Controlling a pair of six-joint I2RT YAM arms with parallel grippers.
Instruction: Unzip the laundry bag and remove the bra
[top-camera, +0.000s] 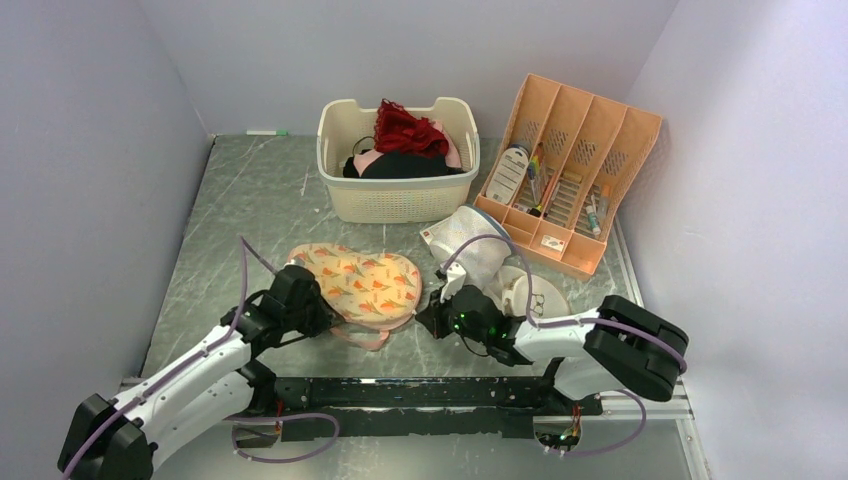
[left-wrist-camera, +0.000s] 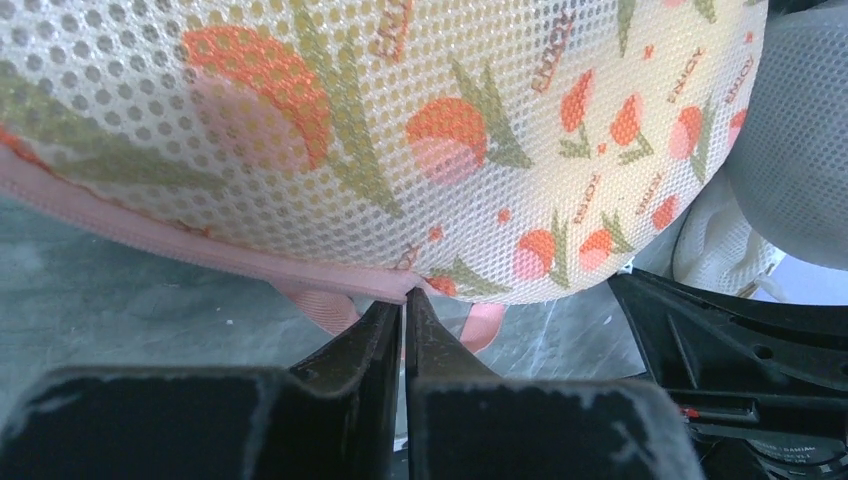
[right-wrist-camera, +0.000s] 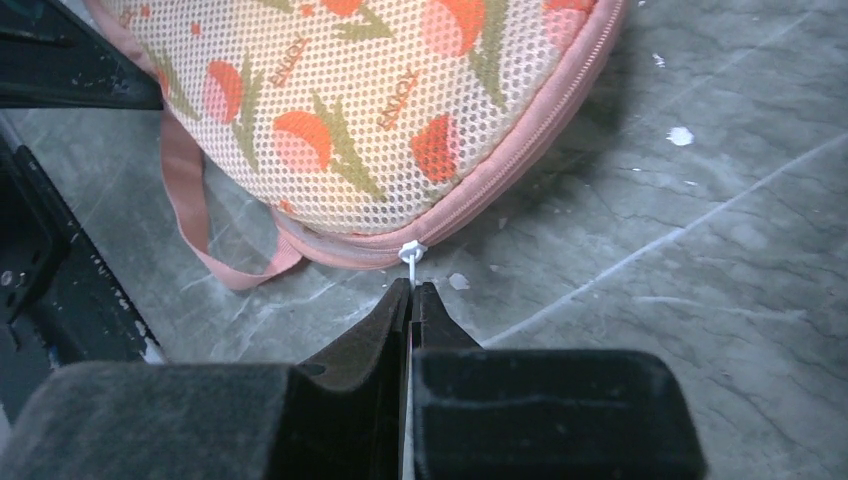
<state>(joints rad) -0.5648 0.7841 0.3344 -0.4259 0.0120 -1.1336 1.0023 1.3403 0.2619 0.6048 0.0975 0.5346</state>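
Near-centre of the tabletop (top-camera: 250, 200), just ahead of both arm bases: laundry bag (top-camera: 360, 280) lying flat, print side up.

Step in hand: start of the unzip, by my read.
- Left end effector (left-wrist-camera: 405, 298): jaws almost fully together, pinching the pink edging (left-wrist-camera: 250, 262) on the bag's near-left side. Looks like the anchor.
- Right end effector (right-wrist-camera: 412, 290): jaws closed on the white zip pull (right-wrist-camera: 411, 250) at the bag's near-right edge; the tie runs down between the fingers. Zip beyond the slider looks closed.
- Bra: not visible in any view. Presumably inside the bag; can't confirm through the mesh.

Next move, as I judge it: right drags the slider along the curved seam while left holds the edging taut. The pull has to follow the curve, not go straight, or the soft bag will slide or bunch. The tie is thin and could slip.

Surface: grey marbled sheet, hard and smooth-looking, a few white specks, so low friction under the bag.

Room: plain pale walls on left, far and right. Far side has a cream basket (top-camera: 390, 200) with a red garment (top-camera: 408, 130); an orange rack (top-camera: 590, 150) far right; a white mesh bag (top-camera: 470, 250) just right of the laundry bag.
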